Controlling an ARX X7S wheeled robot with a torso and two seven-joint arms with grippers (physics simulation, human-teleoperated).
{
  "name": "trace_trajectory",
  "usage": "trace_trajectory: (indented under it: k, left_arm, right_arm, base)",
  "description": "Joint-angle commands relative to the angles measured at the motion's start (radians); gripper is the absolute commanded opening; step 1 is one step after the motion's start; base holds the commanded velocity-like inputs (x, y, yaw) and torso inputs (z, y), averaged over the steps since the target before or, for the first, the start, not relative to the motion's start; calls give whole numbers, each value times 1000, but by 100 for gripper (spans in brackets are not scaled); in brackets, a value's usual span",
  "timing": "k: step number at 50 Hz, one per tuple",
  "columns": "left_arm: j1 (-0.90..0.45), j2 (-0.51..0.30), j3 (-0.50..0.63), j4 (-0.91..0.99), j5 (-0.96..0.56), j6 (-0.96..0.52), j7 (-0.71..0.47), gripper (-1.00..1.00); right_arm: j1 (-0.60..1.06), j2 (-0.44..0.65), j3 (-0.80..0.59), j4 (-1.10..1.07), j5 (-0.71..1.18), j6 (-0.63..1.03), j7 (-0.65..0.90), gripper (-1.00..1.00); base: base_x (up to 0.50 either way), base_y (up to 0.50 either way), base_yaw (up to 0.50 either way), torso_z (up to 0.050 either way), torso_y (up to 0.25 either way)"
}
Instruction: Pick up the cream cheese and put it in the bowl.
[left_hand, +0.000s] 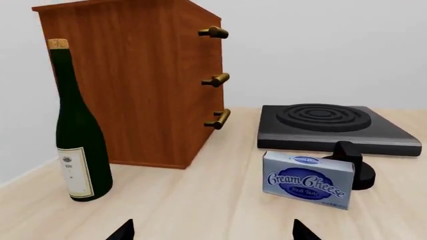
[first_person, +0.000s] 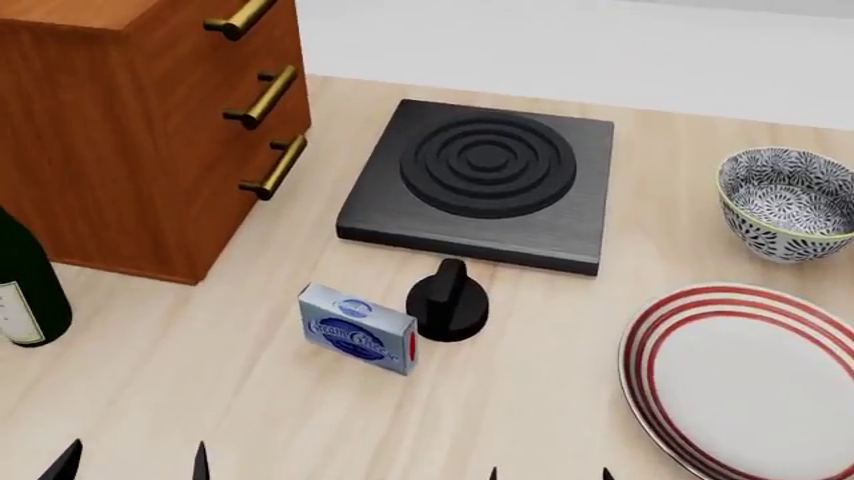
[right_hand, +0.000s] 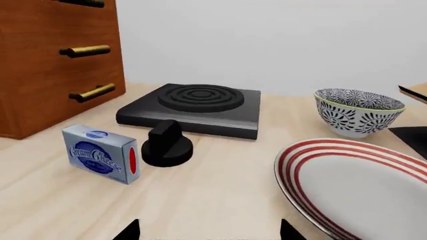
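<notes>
The cream cheese (first_person: 358, 329) is a small silver-grey box with a blue oval label and a red end, standing on edge on the wooden table just in front of the stove knob. It also shows in the left wrist view as the cream cheese (left_hand: 307, 179) and in the right wrist view as the cream cheese (right_hand: 101, 153). The bowl (first_person: 790, 203), blue-and-white patterned with a greenish rim, stands at the far right; the bowl (right_hand: 357, 111) sits behind the plate. My left gripper (left_hand: 212, 231) and right gripper (right_hand: 208, 231) are both open and empty, low at the table's near edge, well short of the box.
A black stove plate (first_person: 481, 181) with a black knob (first_person: 447, 300) lies behind the box. A wooden drawer cabinet (first_person: 134, 120) stands at the left, with a dark green wine bottle (left_hand: 77, 125) beside it. A white plate with red rings (first_person: 747, 380) lies at the near right.
</notes>
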Motion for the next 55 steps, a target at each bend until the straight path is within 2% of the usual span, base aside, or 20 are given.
trace_trajectory:
  k: [1, 19, 55]
  left_arm:
    - [-2, -5, 8, -6, -1, 5, -6, 100]
    - [-4, -12, 17, -15, -10, 16, -12, 100]
    - [-8, -24, 35, -16, -18, 22, -31, 100]
  right_arm:
    - [-1, 6, 3, -7, 34, 7, -8, 100]
    - [2, 13, -4, 2, 53, -5, -12, 100]
    - [-1, 27, -11, -6, 84, -12, -2, 100]
  base:
    - [0, 0, 0, 0, 0]
    - [0, 0, 0, 0, 0]
    - [275, -125, 0, 0, 0]
